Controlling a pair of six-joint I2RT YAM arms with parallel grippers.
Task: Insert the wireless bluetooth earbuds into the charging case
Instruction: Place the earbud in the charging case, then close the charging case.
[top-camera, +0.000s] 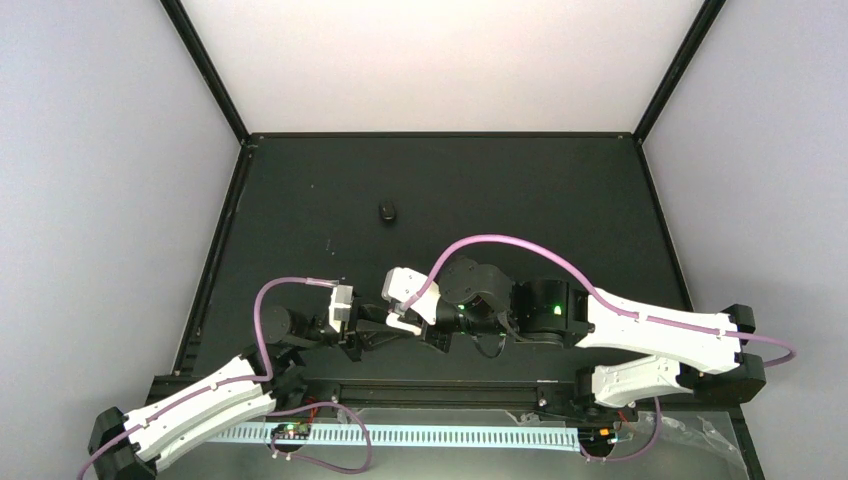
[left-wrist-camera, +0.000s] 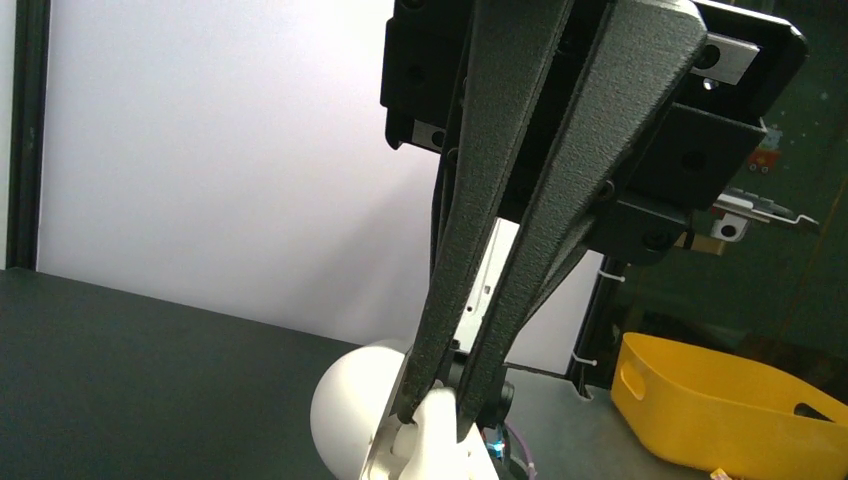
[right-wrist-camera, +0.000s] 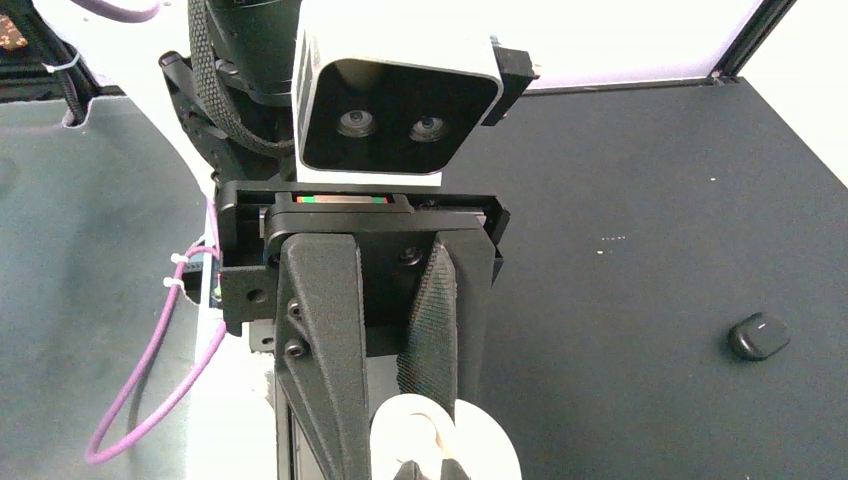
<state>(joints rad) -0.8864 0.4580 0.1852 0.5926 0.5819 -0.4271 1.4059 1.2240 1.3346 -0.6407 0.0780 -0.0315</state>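
Left tool (left-wrist-camera: 438, 405): being viewed closest of all, its two dark fingers being held almost together, with a white part (left-wrist-camera: 432, 448) being pinched at their tips.
White part: being pressed right against the white charging case (left-wrist-camera: 345, 412); it cannot be told whether this is a bud or the case's own edge.
Right tool (right-wrist-camera: 385, 415): the jaws are being held partly apart, with the white case showing between and just past them at the bottom edge of the right wrist view; it cannot be told whether the case is being gripped.
White charging case: being kept between the two tools, at the near middle of the bench (top-camera: 520, 190), just ahead of the arm bases.
Earbuds: not being shown clearly enough to be told apart from the case.
Black pebble-like piece (right-wrist-camera: 758, 336): lying by itself on the bench, well apart from both tools, toward the far side; it cannot be told whether it is a case or a bud.
Yellow bin (left-wrist-camera: 720, 400): being glimpsed beyond the bench edge in the left wrist view.
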